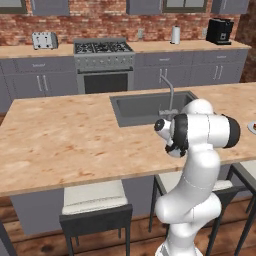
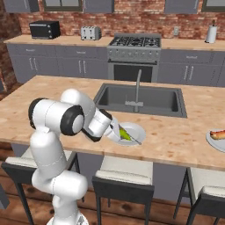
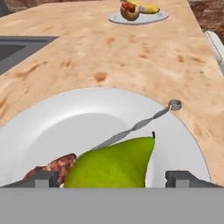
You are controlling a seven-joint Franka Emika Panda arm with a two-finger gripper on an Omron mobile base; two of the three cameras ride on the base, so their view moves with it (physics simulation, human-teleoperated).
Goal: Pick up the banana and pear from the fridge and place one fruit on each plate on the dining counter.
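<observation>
Right base view has the long wood surface with its sink and faucet running across, stools tucked under the near edge. The arm leans low over the near plate, just in front of the sink. In the hand view the pear is lying on that plate, stem pointing up-right, with a twisted metal skewer and a brown food chunk beside it. The end effector sits spread wide, a fingertip off each side of the pear, not gripping it. Second plate is well apart further along, carrying the banana next to a brown-red item.
</observation>
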